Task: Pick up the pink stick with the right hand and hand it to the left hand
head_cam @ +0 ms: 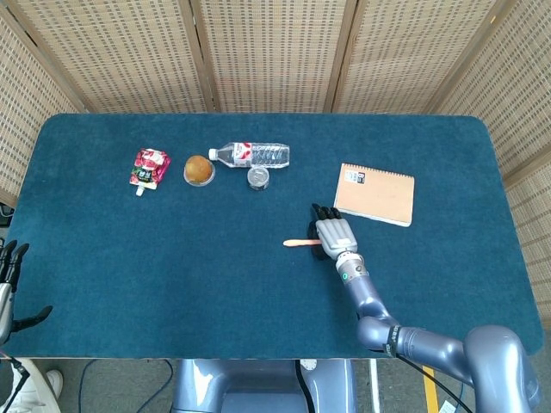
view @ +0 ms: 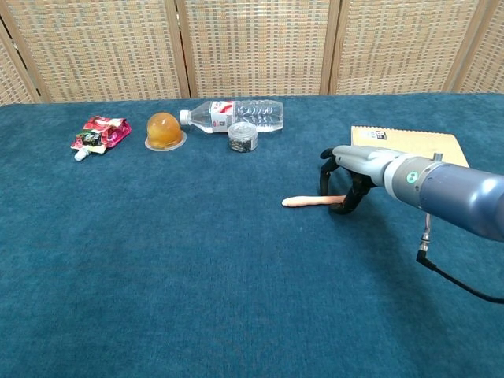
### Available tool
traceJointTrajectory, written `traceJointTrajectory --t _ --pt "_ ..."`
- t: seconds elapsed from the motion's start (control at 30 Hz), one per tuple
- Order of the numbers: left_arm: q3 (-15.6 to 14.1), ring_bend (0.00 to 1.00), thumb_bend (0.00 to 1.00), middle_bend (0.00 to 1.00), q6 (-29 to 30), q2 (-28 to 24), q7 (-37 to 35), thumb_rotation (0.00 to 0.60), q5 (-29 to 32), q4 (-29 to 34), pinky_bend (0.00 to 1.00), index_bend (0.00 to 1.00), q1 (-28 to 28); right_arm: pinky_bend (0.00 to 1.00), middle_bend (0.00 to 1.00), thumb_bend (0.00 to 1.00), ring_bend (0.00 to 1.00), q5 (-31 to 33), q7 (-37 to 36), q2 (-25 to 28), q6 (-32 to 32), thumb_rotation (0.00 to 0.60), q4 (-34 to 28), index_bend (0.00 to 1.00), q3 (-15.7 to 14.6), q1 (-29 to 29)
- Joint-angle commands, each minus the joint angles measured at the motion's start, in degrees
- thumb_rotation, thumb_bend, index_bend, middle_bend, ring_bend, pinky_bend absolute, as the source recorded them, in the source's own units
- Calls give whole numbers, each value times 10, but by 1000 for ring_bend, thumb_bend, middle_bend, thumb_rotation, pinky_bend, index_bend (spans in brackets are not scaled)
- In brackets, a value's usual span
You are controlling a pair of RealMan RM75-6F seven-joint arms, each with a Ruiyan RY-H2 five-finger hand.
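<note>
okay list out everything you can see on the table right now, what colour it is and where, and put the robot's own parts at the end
pink stick: one, pink, lying flat at mid-table, its right end under the right hand
notebook: one, tan cover, right of centre
water bottle: one, clear with a red and white label, lying on its side at the far side
small jar: one, clear and greyish, just in front of the bottle
jelly cup: one, orange, left of the bottle
pouch: one, red and pink, furthest left
table: one, dark blue cloth
right hand: grey with dark fingers curled down over the stick's end; whether it grips yet cannot be told
left hand: dark fingers apart, holding nothing, at the near left edge
</note>
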State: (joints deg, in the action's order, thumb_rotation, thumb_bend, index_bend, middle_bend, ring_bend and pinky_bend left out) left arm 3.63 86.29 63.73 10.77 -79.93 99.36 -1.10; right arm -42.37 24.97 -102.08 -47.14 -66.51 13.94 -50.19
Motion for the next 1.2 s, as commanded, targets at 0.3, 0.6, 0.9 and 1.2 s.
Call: traceJointTrajectory --t 0.3,0.6,0.9,1.2 --pt "-1 0 0 0 -1 0 1 600 2 2 0 0 -2 0 82 538 0 -11 -10 -6 4 600 14 541 0 0" --pt "-3 0 0 0 0 0 -1 600 0 3 0 0 -2 0 120 572 0 -16 -8 -9 4 600 19 591 -2 1" --pt "-6 0 0 0 -2 -1 -5 600 -4 2 0 0 -3 0 150 606 0 -20 -13 5 -3 600 -8 658 3 6" --pt "4 0 0 0 -22 -12 -19 600 -6 -11 0 0 -22 0 163 616 0 13 -47 68 4 600 -142 654 41 11"
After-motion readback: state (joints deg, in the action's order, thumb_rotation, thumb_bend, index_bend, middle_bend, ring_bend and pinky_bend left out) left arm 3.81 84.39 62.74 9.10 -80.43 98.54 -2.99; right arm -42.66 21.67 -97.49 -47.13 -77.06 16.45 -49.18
